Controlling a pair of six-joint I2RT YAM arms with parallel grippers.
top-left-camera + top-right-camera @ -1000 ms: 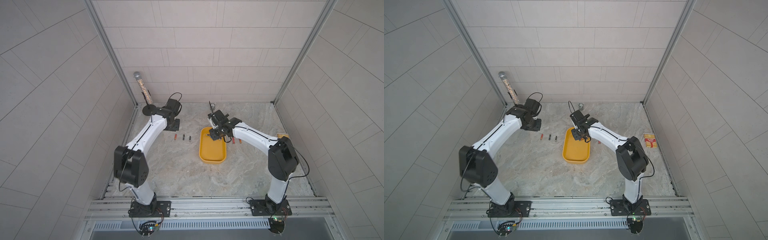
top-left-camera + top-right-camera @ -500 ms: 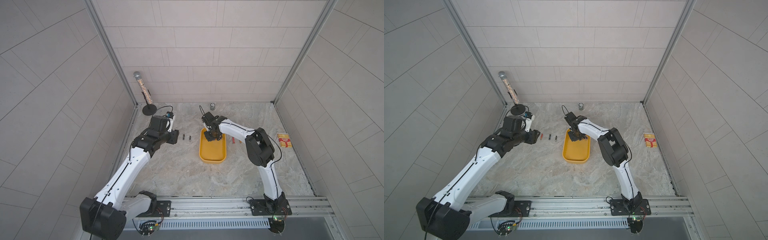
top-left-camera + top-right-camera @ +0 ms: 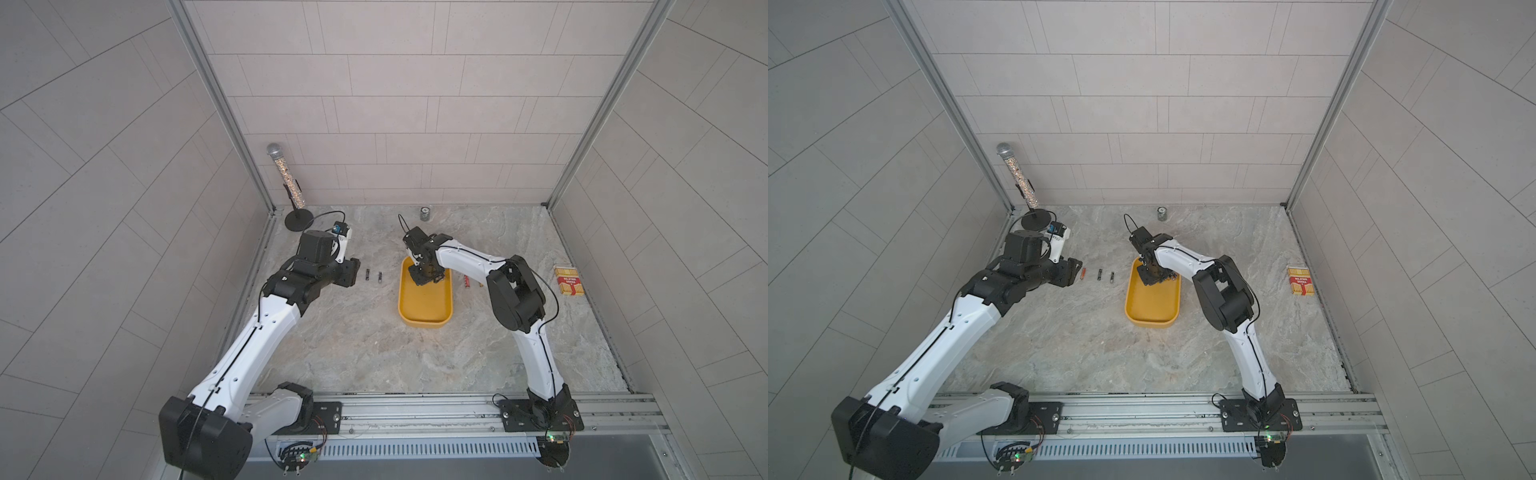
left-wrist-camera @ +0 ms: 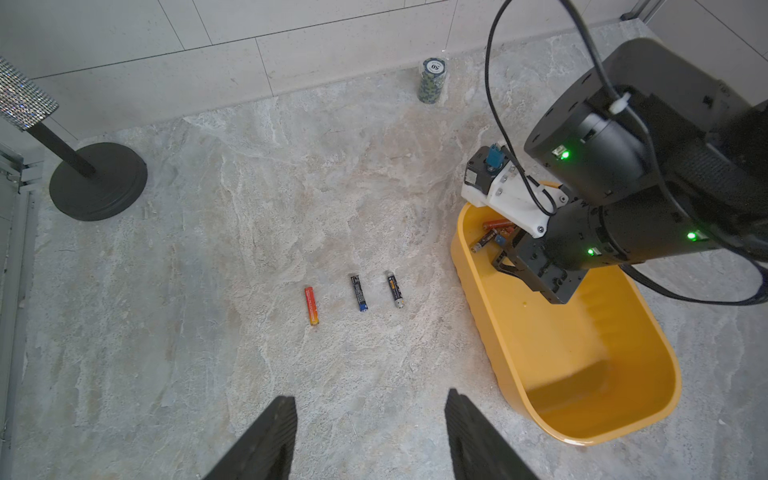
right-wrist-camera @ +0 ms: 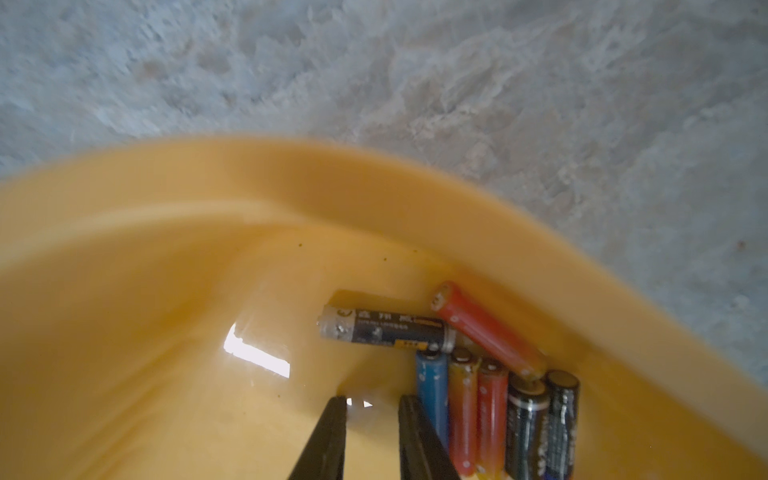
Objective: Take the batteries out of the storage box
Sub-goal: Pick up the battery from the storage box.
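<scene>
The storage box (image 3: 424, 309) is a shallow yellow tray with rounded corners and a plain, glossy inside. It lies near the centre in both top views, its long side running up the frame.

The batteries (image 5: 492, 411) are thin cylinders. The right wrist view shows 7 of them in the box, bunched into 1 corner at the end that lies uppermost in the top views:
- 5 lie side by side: 1 blue, 2 orange-red and 2 black.
- 1 crosswise black cell (image 5: 382, 330) lies over their ends. It carries white characters and a yellow strip, too blurred to read.
- 1 more orange-red one leans on top.

On the marble floor (image 4: 208, 208), left of the box, 3 more lie in a row, apart from one another: an orange-red cell (image 4: 311, 305), a blue-tipped dark cell (image 4: 359, 293) and a silver-tipped dark cell (image 4: 395, 289). At least 1 red cell (image 3: 467, 281) lies just right of the box.

The left gripper (image 4: 370, 395) hovers beside that row, fingers spread wide with nothing between them. The right gripper (image 5: 372, 402) reaches down into the box. Its fingers are narrowly parted over bare yellow, one just beside the blue battery; contact cannot be told.

1 round stack (image 4: 432, 81) by the back wall reads "50" on top. 1 red-and-yellow packet (image 3: 569, 281) lies at the frame's right, its print too small to read.
</scene>
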